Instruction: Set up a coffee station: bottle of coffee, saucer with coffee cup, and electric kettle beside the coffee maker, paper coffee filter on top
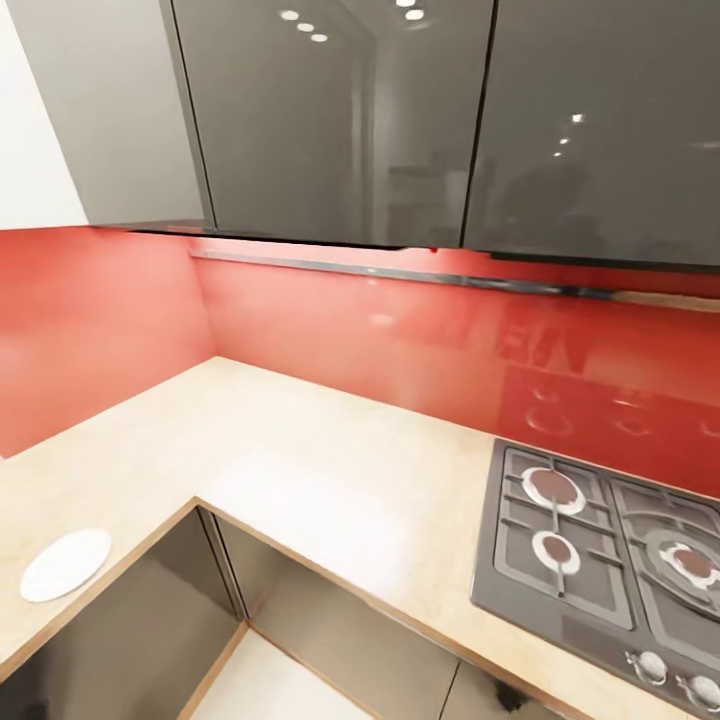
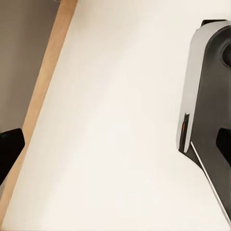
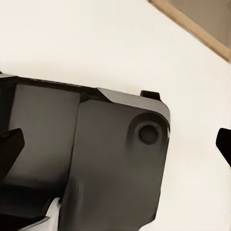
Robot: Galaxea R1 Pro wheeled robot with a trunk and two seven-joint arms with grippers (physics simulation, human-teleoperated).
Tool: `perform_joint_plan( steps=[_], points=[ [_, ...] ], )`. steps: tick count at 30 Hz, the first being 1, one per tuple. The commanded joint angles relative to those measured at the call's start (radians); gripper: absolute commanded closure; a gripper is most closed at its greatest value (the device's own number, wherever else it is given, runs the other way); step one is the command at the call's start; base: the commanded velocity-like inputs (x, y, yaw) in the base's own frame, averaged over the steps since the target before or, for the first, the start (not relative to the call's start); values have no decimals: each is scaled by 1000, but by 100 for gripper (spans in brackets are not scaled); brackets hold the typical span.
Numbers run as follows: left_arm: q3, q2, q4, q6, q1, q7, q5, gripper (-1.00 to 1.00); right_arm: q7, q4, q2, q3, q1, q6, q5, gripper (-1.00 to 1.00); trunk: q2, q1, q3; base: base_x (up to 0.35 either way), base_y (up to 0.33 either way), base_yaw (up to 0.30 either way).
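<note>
The light beige countertop (image 1: 300, 450) runs in an L around a corner in the head view. A small flat white saucer (image 1: 66, 564) lies on its left arm, near the front edge, with nothing on it. In the left wrist view my left gripper (image 2: 115, 147) hangs open over pale floor, its black fingertips (image 2: 9, 149) at the picture's sides with nothing between them. My right gripper (image 3: 115, 147) is open too, above my own dark base, with a black fingertip (image 3: 8, 150) at each side of the picture.
A grey gas hob (image 1: 600, 560) is set into the countertop at the right. A glossy red backsplash (image 1: 400, 340) rises behind it, under grey upper cabinets (image 1: 400, 120). Grey cabinet fronts (image 1: 150, 620) stand below the worktop. My dark-and-white base (image 3: 96, 159) sits on pale floor.
</note>
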Motion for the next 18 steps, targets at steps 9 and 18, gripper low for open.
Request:
perform_joint_plan(
  steps=[9, 18],
  points=[
    [8, -1, 0, -3, 0, 2, -11, -100, 0, 1, -1, 3, -1, -3, 2, -100, -2, 1, -10, 269, 0, 234],
    [8, -6, 0, -5, 0, 2, -11, -100, 0, 1, -1, 3, -1, -3, 2, -100, -2, 1, -18, 30, 0, 234]
  ],
)
